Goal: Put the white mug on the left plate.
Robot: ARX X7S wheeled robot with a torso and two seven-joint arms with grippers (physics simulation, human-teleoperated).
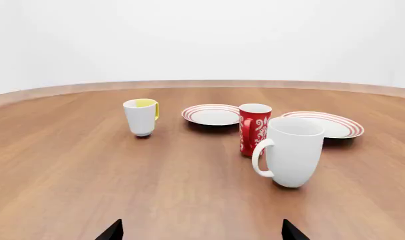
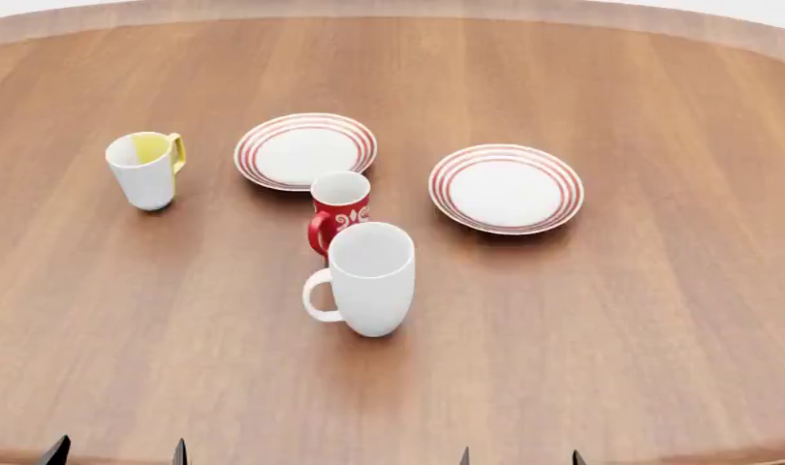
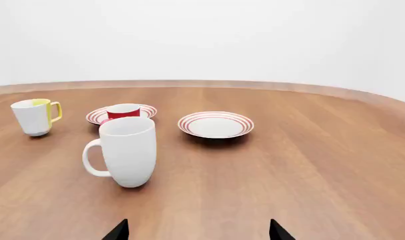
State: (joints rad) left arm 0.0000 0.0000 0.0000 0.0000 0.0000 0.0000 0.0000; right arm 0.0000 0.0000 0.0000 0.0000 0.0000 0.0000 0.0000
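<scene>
The tall white mug (image 2: 369, 278) stands upright on the wooden table, handle to its left; it also shows in the left wrist view (image 1: 292, 151) and the right wrist view (image 3: 126, 151). The left plate (image 2: 304, 151), white with red rings, lies behind it, also in the left wrist view (image 1: 212, 114) and partly hidden in the right wrist view (image 3: 96, 116). My left gripper (image 2: 116, 452) and right gripper (image 2: 519, 457) are open and empty at the table's near edge, well short of the mug; only their tips show, as in the left wrist view (image 1: 201, 231) and right wrist view (image 3: 197, 230).
A small red patterned mug (image 2: 339, 210) stands just behind the white mug, between it and the left plate. A white mug with yellow inside (image 2: 144, 170) stands far left. A second ringed plate (image 2: 507, 188) lies to the right.
</scene>
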